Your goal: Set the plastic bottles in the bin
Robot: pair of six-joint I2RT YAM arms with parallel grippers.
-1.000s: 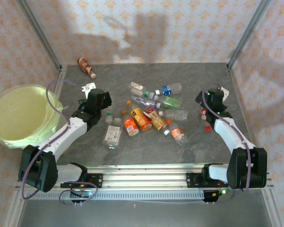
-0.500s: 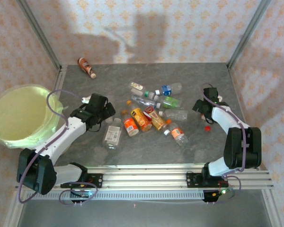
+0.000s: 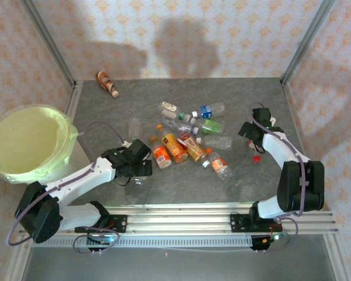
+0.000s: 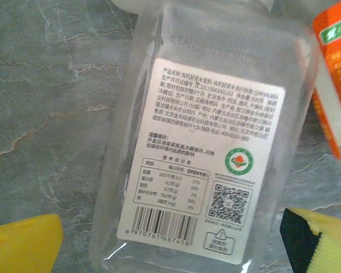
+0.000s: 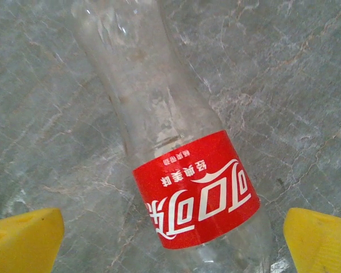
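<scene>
Nearest, the left gripper [image 4: 170, 250] hangs low over a white-label bottle [image 4: 216, 142] lying flat on the table [image 4: 45, 114], its pads spread to either side of the barcode end. It should drop squarely and close gently across the flat body, since thin plastic may buckle or slip. An orange bottle [image 4: 335, 62] lies just beside, so the pad on that side needs room. Farther right, the right gripper [image 5: 173, 239] stands open astride a red-label bottle [image 5: 196, 196]. Grip at the label, not the tapering neck. The bin [image 3: 29, 143] sits off the table's left edge.
</scene>
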